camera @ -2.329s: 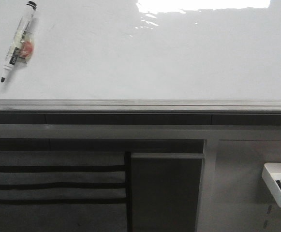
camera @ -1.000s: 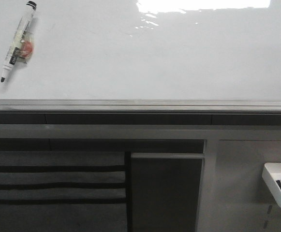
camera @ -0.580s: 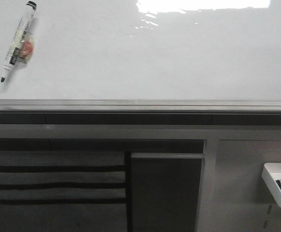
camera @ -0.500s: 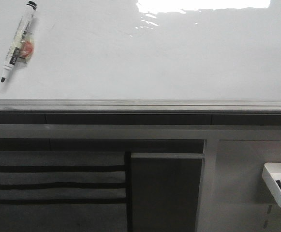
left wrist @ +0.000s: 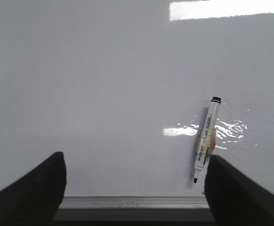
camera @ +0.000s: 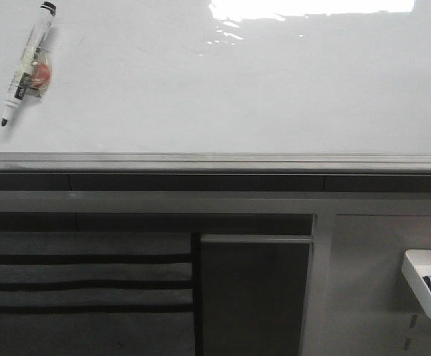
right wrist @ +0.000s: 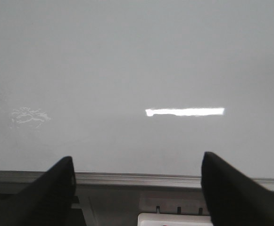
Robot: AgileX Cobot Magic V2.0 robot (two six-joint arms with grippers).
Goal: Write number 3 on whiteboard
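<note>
The whiteboard [camera: 237, 89] is glossy white with a grey edge rail [camera: 215, 159] and bright glare at the top. No number 3 shows on it. An uncapped black-tipped marker [camera: 26, 63] lies on the board at the far left, tip toward the rail; it also shows in the left wrist view [left wrist: 205, 139]. My left gripper [left wrist: 134, 183] is open and empty, hanging over the rail with the marker just inside its right finger [left wrist: 240, 193]. My right gripper [right wrist: 137, 188] is open and empty over the rail. Neither gripper shows in the front view.
A small white tray [camera: 430, 285] with markers hangs at the lower right below the board; its edge shows in the right wrist view [right wrist: 174, 219]. Below the rail stand a dark panel [camera: 252, 297] and a slatted grey surface [camera: 81, 289].
</note>
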